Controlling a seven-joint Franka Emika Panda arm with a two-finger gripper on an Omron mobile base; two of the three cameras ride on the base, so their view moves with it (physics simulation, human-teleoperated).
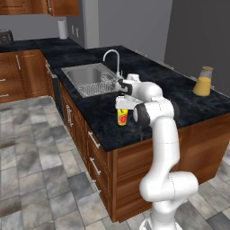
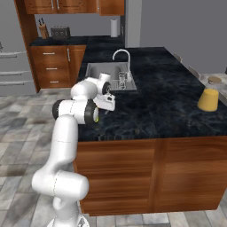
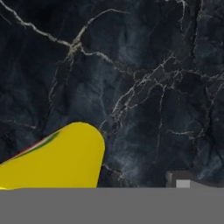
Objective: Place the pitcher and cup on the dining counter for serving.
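The small yellow cup [image 1: 122, 117] with a red-orange mark stands upright on the dining counter [image 1: 148, 72] near its front edge, right of the sink. My gripper [image 1: 121, 107] hangs directly above it, pointing down, jaws open. In the hand view the cup [image 3: 57, 162] fills the lower left against the black marbled counter [image 3: 131, 65], and one dark fingertip [image 3: 178, 180] shows at the lower right, apart from the cup. The pitcher [image 1: 203, 81] with orange liquid and a tan lid stands far to the right on the same counter, seen again as pitcher [image 2: 208, 98]. My gripper [image 2: 107, 103] sits near the counter's front left.
A steel sink [image 1: 87, 78] with a curved faucet [image 1: 112, 56] lies just left of the cup. A paper towel roll [image 1: 62, 29] and a toaster [image 1: 5, 37] stand on the back counter. Counter drawers face the tiled floor [image 1: 36, 170].
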